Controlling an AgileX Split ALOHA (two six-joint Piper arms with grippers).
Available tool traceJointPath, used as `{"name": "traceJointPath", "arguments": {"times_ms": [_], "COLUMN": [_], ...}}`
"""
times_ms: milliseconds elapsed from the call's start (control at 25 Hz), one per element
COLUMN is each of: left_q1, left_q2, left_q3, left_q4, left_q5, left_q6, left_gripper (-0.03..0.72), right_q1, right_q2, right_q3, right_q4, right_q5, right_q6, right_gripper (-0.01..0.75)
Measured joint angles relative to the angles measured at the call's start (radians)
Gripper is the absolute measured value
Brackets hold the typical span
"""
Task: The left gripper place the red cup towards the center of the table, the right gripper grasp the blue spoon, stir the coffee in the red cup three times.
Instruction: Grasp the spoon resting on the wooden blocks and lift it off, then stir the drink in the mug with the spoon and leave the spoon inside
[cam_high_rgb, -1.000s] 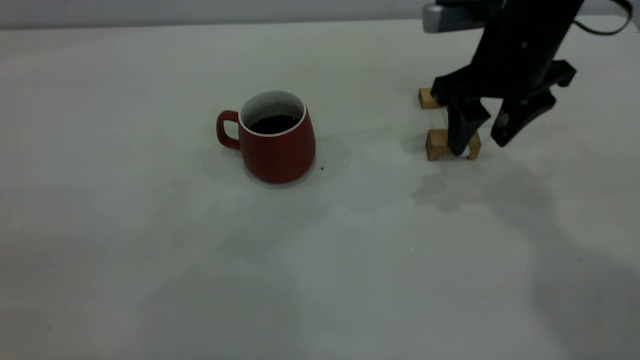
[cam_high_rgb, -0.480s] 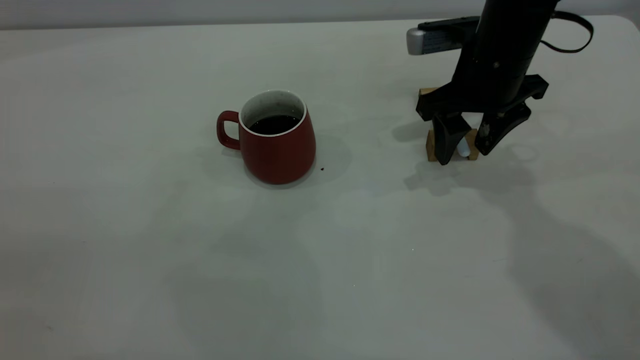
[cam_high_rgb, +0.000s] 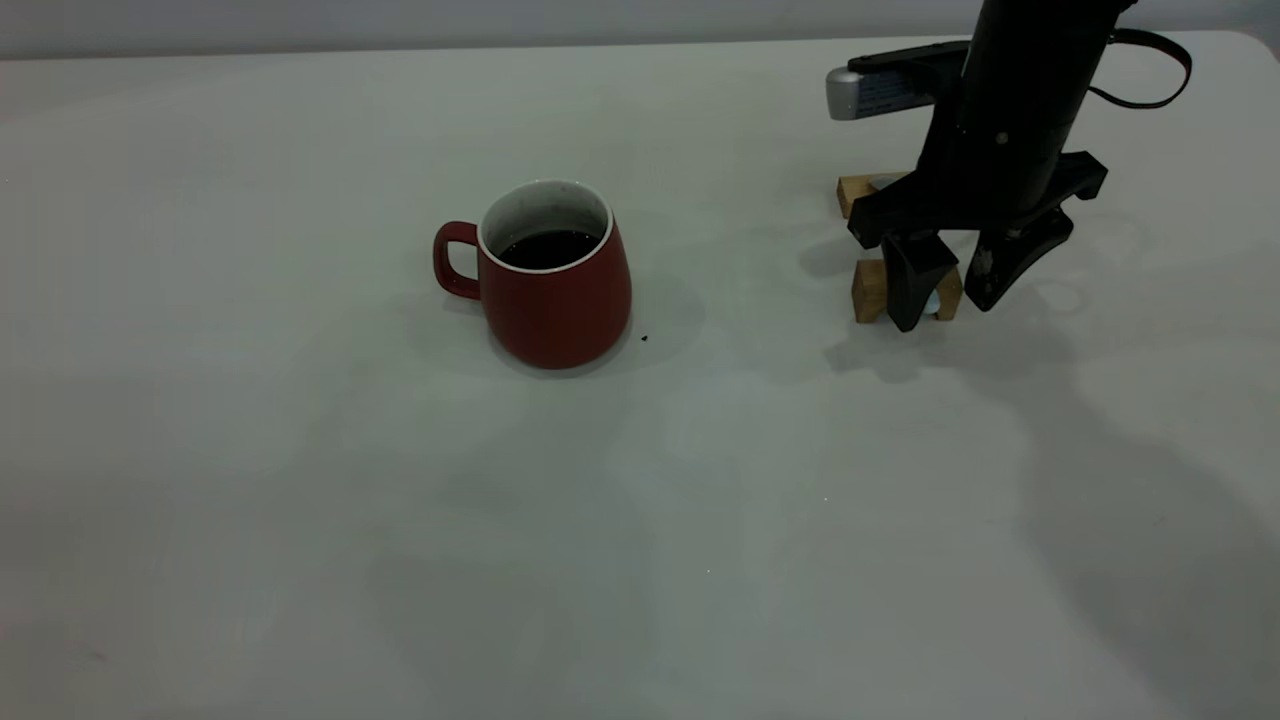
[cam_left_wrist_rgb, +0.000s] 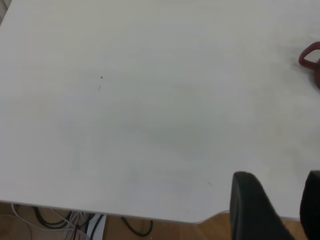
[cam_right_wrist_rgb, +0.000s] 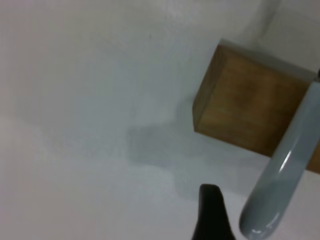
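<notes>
1. My right claw (cam_high_rgb: 948, 300) hangs point-down near the desk's (cam_high_rgb: 300, 500) far right corner, its two fingers spread apart and lowered on either side of the spoon's handle end, at the nearer wooden block (cam_high_rgb: 872, 289).
2. The blue spoon (cam_right_wrist_rgb: 280, 180) lies across that block; its pale rounded handle end (cam_high_rgb: 932, 302) shows between my right fingers. No finger is seen touching it, and one black fingertip (cam_right_wrist_rgb: 212, 212) sits just beside the handle end in the right wrist view.
3. A second wooden block (cam_high_rgb: 856, 190) sits farther back, towards the far edge, partly hidden by my right arm.
4. The red cup (cam_high_rgb: 548, 275) stands upright around the middle of the desk, nearer the far edge, handle pointing towards the left edge. It is well apart from my right claw.
5. The coffee (cam_high_rgb: 548, 247) fills the cup partway, below the white speckled inner wall.
6. My left claw (cam_left_wrist_rgb: 272, 210) hovers by a desk edge, well away from the cup (cam_left_wrist_rgb: 311, 57), fingers parted and gripping nothing.
</notes>
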Motion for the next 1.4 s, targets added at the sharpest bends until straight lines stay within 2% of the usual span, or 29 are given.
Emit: {"name": "traceJointPath", "arguments": {"times_ms": [200,320,480,600,640,880,1000,1080,1400], "left_q1": [0.000,0.000,0.000,0.000,0.000,0.000,0.000,0.000,0.000], "left_q2": [0.000,0.000,0.000,0.000,0.000,0.000,0.000,0.000,0.000], "left_q3": [0.000,0.000,0.000,0.001,0.001,0.001,0.001,0.001,0.001], "left_q4": [0.000,0.000,0.000,0.000,0.000,0.000,0.000,0.000,0.000], "left_q5": [0.000,0.000,0.000,0.000,0.000,0.000,0.000,0.000,0.000], "left_q6": [-0.001,-0.001,-0.001,-0.001,-0.001,-0.001,-0.001,-0.001,-0.001], "left_gripper": [0.318,0.318,0.318,0.318,0.318,0.318,0.318,0.318,0.318], "right_q1": [0.000,0.000,0.000,0.000,0.000,0.000,0.000,0.001,0.047], "right_q2": [0.022,0.022,0.022,0.021,0.016,-0.115,-0.202,-0.241,-0.256], "right_q3": [0.000,0.000,0.000,0.000,-0.004,-0.082,-0.133,-0.152,-0.158], "right_q4": [0.000,-0.008,-0.035,-0.070,-0.084,-0.059,0.097,0.269,0.948], "right_q5": [-0.009,-0.013,-0.018,-0.016,-0.008,0.163,0.279,0.334,0.360], "right_q6": [0.000,0.001,0.001,0.001,0.001,0.019,0.070,0.137,0.342], "right_gripper": [0.578,0.543,0.368,0.172,0.132,0.136,0.136,0.136,0.136]}}
